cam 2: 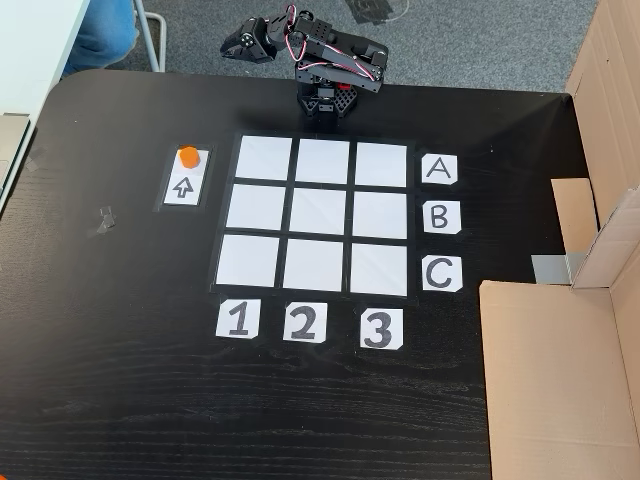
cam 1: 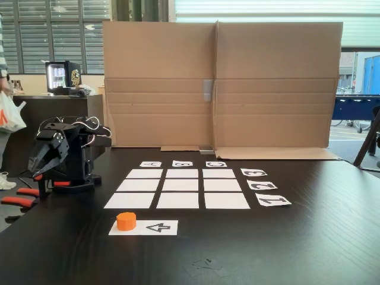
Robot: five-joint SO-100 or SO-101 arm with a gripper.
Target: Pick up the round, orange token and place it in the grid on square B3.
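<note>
Black table [cam 2: 120,350]: folded arm's jaws [cam 2: 232,45], shut; token [cam 2: 188,156] sits well forward of them on arrow strip [cam 2: 185,187].

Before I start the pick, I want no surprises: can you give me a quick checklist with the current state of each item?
1. Token on the arrow strip, upright, nothing touching it: ok.
2. Square B3, in line with the B card and the 3 card, bare: ok.
3. The other squares of the grid bare: ok.
4. Gripper folded back at the arm's base, holding nothing: ok.
5. Jaws open wide enough for the token: no, they are shut.
6. Table between base and token free of obstacles: ok.
</note>
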